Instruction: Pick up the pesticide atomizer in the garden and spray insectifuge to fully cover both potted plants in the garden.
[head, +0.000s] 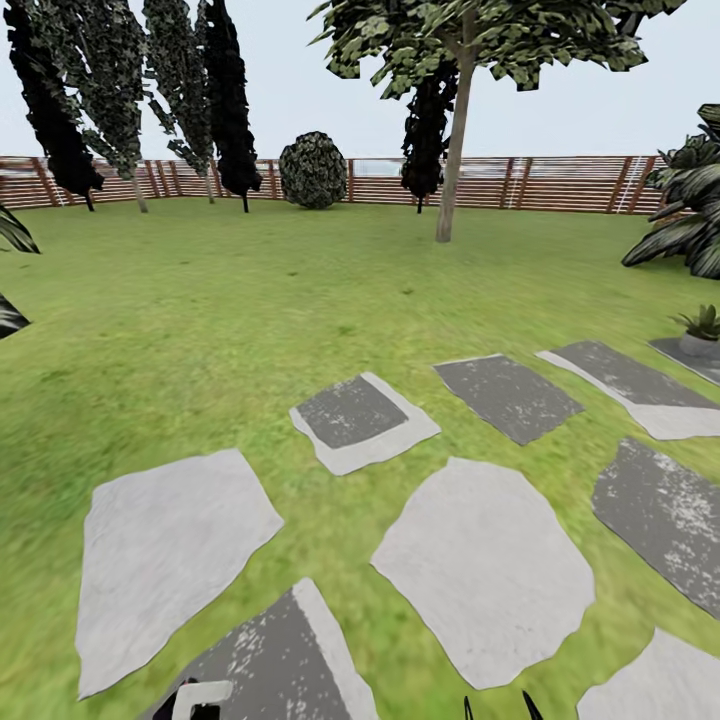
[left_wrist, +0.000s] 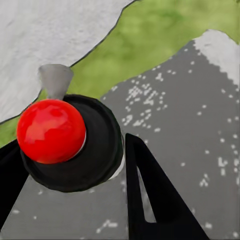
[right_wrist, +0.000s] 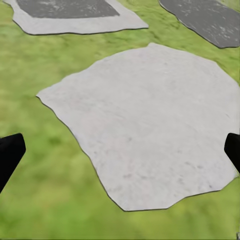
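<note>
In the left wrist view the pesticide atomizer (left_wrist: 70, 145), a dark round body with a glossy red tip, sits between the two black fingers of my left gripper (left_wrist: 70, 142), which is shut on it. Its white label strip (head: 203, 692) peeks in at the bottom edge of the head view. One potted plant (head: 700, 332), a small green rosette in a grey pot, stands on a dark stone at the far right of the garden. My right gripper (right_wrist: 122, 150) hangs open above a pale stepping stone (right_wrist: 150, 120), and its fingertips (head: 528, 707) show at the head view's bottom edge.
Grey stepping stones (head: 350, 420) lie across the lawn ahead. A brown slatted fence (head: 560, 183) closes the far side, with a tree trunk (head: 452, 150), a round bush (head: 312, 170) and dark conifers (head: 225, 90) before it. Large dark leaves (head: 690, 215) stand at the right edge.
</note>
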